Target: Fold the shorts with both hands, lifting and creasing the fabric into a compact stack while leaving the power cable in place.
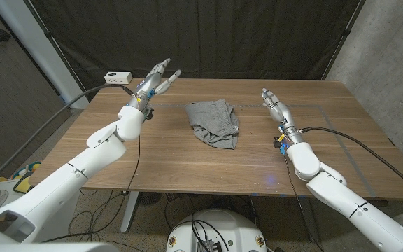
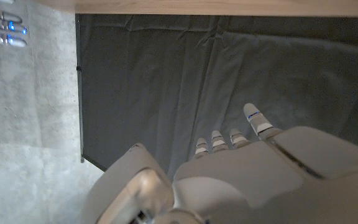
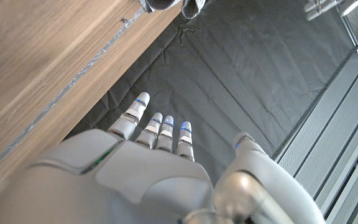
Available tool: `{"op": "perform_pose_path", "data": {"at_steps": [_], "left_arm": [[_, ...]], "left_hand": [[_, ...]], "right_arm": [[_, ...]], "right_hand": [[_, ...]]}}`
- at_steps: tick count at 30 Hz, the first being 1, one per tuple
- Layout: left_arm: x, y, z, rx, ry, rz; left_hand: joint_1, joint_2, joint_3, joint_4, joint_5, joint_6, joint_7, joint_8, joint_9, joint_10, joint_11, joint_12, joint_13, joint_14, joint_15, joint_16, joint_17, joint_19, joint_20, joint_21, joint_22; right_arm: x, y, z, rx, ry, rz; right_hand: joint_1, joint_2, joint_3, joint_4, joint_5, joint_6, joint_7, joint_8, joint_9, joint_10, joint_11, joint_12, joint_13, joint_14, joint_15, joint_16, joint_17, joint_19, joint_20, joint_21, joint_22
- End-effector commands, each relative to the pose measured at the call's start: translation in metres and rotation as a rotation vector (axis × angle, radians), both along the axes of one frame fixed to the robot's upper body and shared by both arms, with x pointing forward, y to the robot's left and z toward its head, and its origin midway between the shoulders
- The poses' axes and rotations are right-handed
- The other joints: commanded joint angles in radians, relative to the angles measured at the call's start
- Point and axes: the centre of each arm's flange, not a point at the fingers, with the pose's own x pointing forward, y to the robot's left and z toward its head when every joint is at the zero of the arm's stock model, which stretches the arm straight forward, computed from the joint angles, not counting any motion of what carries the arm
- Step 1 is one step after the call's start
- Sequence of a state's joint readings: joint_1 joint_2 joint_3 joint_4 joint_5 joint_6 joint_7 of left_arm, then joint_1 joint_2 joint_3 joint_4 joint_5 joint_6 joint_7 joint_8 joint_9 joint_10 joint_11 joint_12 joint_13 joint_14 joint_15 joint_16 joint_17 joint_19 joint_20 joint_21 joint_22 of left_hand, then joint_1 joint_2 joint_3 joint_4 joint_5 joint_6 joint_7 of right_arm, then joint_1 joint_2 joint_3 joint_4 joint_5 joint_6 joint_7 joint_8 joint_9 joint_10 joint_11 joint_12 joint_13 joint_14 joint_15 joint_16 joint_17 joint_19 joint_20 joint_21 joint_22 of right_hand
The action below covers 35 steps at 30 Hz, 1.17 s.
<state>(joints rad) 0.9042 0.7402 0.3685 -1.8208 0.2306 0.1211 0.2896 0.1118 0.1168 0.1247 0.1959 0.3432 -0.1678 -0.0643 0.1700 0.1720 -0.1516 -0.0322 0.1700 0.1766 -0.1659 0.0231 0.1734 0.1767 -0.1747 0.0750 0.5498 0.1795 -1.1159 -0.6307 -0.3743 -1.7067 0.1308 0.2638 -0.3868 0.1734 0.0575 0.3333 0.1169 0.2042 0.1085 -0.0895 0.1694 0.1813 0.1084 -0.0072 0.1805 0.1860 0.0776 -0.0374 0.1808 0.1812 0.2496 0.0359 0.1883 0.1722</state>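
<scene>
Grey shorts [image 1: 215, 122] lie in a loose crumpled bundle at the middle of the wooden table [image 1: 187, 164]; a corner of the shorts [image 3: 166, 5] also shows in the right wrist view. My left hand [image 1: 156, 79] hovers over the table's far left part, fingers straight and apart, holding nothing, well left of the shorts. My right hand [image 1: 274, 105] is to the right of the shorts, fingers extended, holding nothing. In the wrist views the left hand [image 2: 241, 168] and the right hand [image 3: 154, 162] both point toward the dark curtain.
A white power strip [image 1: 117, 76] sits at the table's far left corner, just beyond my left hand. Black cables [image 1: 348, 140] trail along both arms. A dark curtain [image 1: 208, 35] hangs behind the table. A faint tape line [image 3: 73, 74] runs across the wood.
</scene>
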Motion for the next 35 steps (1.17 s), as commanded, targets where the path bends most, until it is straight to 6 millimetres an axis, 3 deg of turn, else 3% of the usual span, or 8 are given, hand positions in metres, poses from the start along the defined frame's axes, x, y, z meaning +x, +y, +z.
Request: {"op": "perform_pose_path", "data": {"at_steps": [1,6,9,20,27,35], "left_arm": [[0.012,0.009,-0.017,-0.230,0.140,-0.243],[0.015,0.012,-0.021,-0.282,0.169,-0.306],[0.017,0.014,-0.023,-0.313,0.182,-0.346],[0.026,0.018,-0.028,-0.423,0.229,-0.510],[0.033,0.025,-0.031,-0.462,0.259,-0.564],[0.061,0.024,-0.048,-0.507,0.332,-0.558]], "left_hand": [[-0.045,0.074,0.007,0.003,0.010,-0.040,0.005,-0.001,0.002,-0.045,0.011,0.002,0.000,-0.070,0.004,-0.004,0.001,-0.194,-0.013,-0.017,0.000],[-0.067,0.063,0.002,0.000,0.012,-0.055,0.007,-0.001,0.001,-0.064,0.017,0.004,0.000,-0.091,0.003,-0.004,0.000,-0.204,-0.023,-0.026,0.000],[-0.085,0.033,-0.017,-0.007,0.011,-0.058,0.002,0.003,0.001,-0.073,0.017,0.007,0.000,-0.101,0.002,-0.001,-0.001,-0.209,-0.027,-0.034,0.001],[-0.100,0.001,-0.041,-0.014,0.009,-0.051,0.006,0.009,0.000,-0.075,0.030,0.013,0.000,-0.109,0.007,0.002,-0.002,-0.217,-0.020,-0.045,0.000],[-0.104,-0.011,-0.053,-0.018,0.009,-0.037,0.015,0.014,0.000,-0.066,0.037,0.019,0.000,-0.103,0.014,0.007,-0.003,-0.211,-0.014,-0.048,0.000],[-0.103,-0.018,-0.061,-0.021,0.011,-0.042,0.017,0.011,-0.001,-0.068,0.043,0.019,0.000,-0.103,0.013,0.007,-0.004,-0.206,-0.012,-0.052,-0.001]], "right_arm": [[0.009,-0.008,-0.005,0.107,-0.004,0.068],[0.010,-0.007,-0.007,0.127,0.000,0.081],[0.012,-0.009,-0.007,0.150,0.006,0.098],[0.008,-0.020,-0.012,0.240,0.009,0.112],[-0.007,-0.036,-0.014,0.249,0.030,-0.019],[-0.018,-0.019,-0.025,0.271,-0.024,0.043]], "right_hand": [[-0.005,-0.007,-0.008,-0.001,0.005,-0.006,-0.001,0.002,0.001,-0.007,0.002,-0.004,0.001,-0.003,-0.007,-0.001,0.003,-0.008,0.001,-0.001,0.002],[-0.014,-0.014,-0.015,0.001,0.008,-0.005,0.002,0.006,0.001,-0.003,0.013,0.001,0.001,-0.001,-0.006,0.001,0.002,-0.009,0.001,0.000,0.002],[-0.017,-0.016,-0.018,0.002,0.009,-0.004,0.002,0.007,0.000,0.000,0.013,0.003,0.001,0.000,-0.005,0.002,0.002,-0.008,0.002,0.000,0.002],[-0.036,-0.031,-0.033,0.005,0.015,0.014,0.006,0.017,0.000,0.021,0.029,0.013,0.000,0.022,0.000,0.011,0.001,0.005,0.002,0.007,0.001],[-0.047,-0.038,-0.042,0.005,0.024,0.040,0.011,0.026,-0.001,0.050,0.037,0.022,0.000,0.055,0.002,0.021,-0.001,0.028,-0.004,0.014,0.001],[-0.048,-0.037,-0.044,0.004,0.028,0.046,0.013,0.027,-0.001,0.058,0.035,0.023,0.000,0.062,0.003,0.020,-0.002,0.029,-0.003,0.013,0.001]]}}
